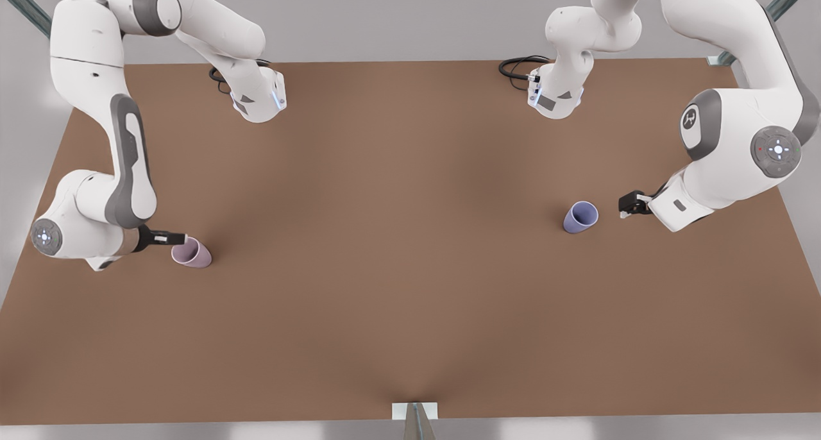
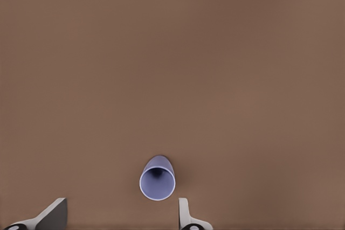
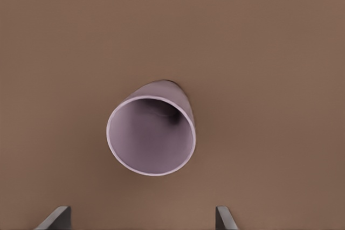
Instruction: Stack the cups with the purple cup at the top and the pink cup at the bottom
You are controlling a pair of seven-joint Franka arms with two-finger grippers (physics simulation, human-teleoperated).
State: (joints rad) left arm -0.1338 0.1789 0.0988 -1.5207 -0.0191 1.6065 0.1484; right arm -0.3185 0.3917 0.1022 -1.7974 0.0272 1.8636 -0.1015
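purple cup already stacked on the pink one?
No: in the front view the purple cup stands alone near the left gripper, far across the table from the pink cup by the right gripper.

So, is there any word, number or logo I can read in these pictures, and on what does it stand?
No readable words or numbers.
A small white logo mark on the grey joint cap of the arm at the front view's right: too small to read.
The matte pink cup and lavender-purple cup are plain.
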